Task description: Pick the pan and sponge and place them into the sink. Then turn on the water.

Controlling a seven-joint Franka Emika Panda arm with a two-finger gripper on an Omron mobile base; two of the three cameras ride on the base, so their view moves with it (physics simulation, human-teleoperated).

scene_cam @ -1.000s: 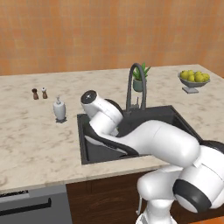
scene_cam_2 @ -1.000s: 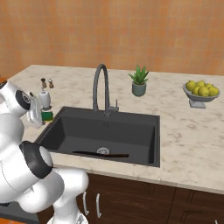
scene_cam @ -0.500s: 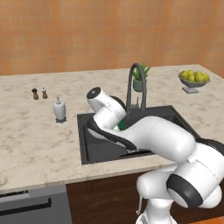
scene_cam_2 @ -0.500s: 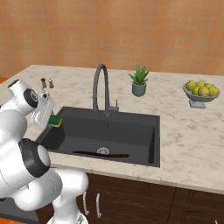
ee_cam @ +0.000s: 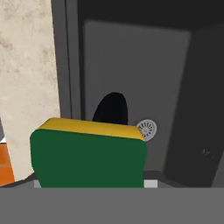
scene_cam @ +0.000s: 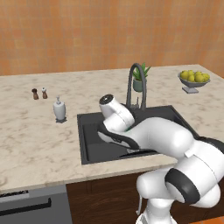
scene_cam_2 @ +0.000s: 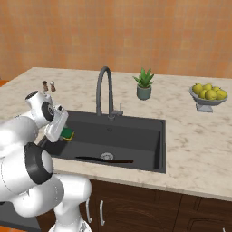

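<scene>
Green-topped load: the sponge [ee_cam: 89, 155] sits clamped in the gripper [scene_cam_2: 63, 132], jaws set wide around it.
Claw position: above the left end of the sink [scene_cam_2: 149, 124], inside its rim.
Below: the pan [ee_cam: 111, 109] lies on the basin floor, handle [scene_cam_2: 104, 159] running along the near wall.
Key relation: open basin is straight beneath the sponge; release should drop it beside the pan.
Faucet [scene_cam_2: 103, 90]: arched, behind the basin, no stream visible.
</scene>
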